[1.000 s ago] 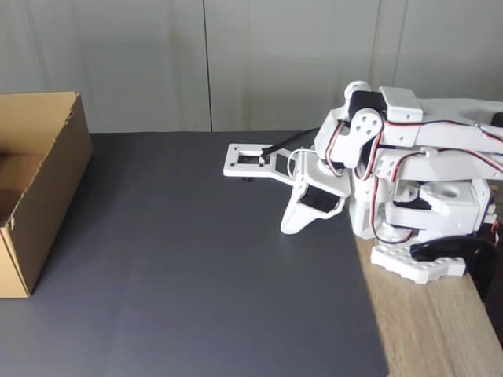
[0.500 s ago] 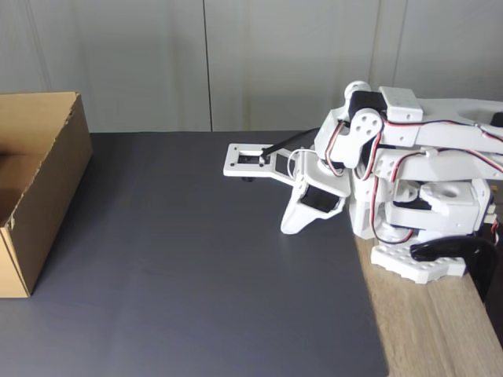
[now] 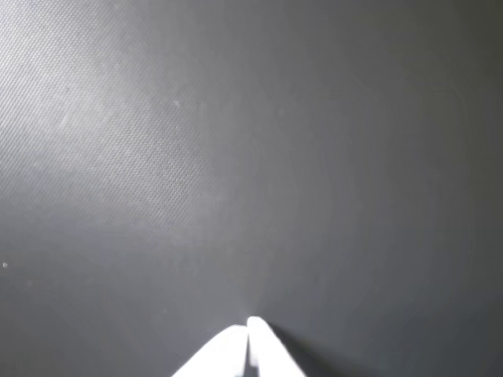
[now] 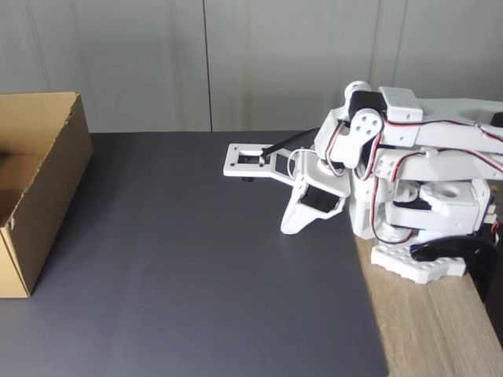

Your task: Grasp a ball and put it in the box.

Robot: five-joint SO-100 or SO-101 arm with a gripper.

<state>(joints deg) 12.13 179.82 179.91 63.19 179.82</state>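
Two white fingertips of the claw (image 3: 248, 334) meet at a point at the bottom edge of the wrist view, pressed together and holding nothing, with only the dark mat (image 3: 236, 157) beneath them. In the fixed view we see the claw (image 4: 289, 226) at centre right, its tip resting down on the mat close to the folded white arm (image 4: 393, 181), which sits at the right of the frame where the wooden counter (image 4: 432, 330) shows past the mat's edge.

We cannot find the ball on the mat in either view, so we cannot say where it lies; it may be out of frame or low inside the box, whose floor we cannot see. We judge the step in hand to be either the start of a reach or a rest once the work is done. To do a reach well, we would first lift the claw clear of the mat, part the fingers wide, and only then swing out.

Open mat runs leftward across the middle of the frame, giving free room. Farthest off, the cardboard box (image 4: 55, 181) stands at the left edge, its open top well apart from the arm, with a grey wall (image 4: 236, 63) behind.
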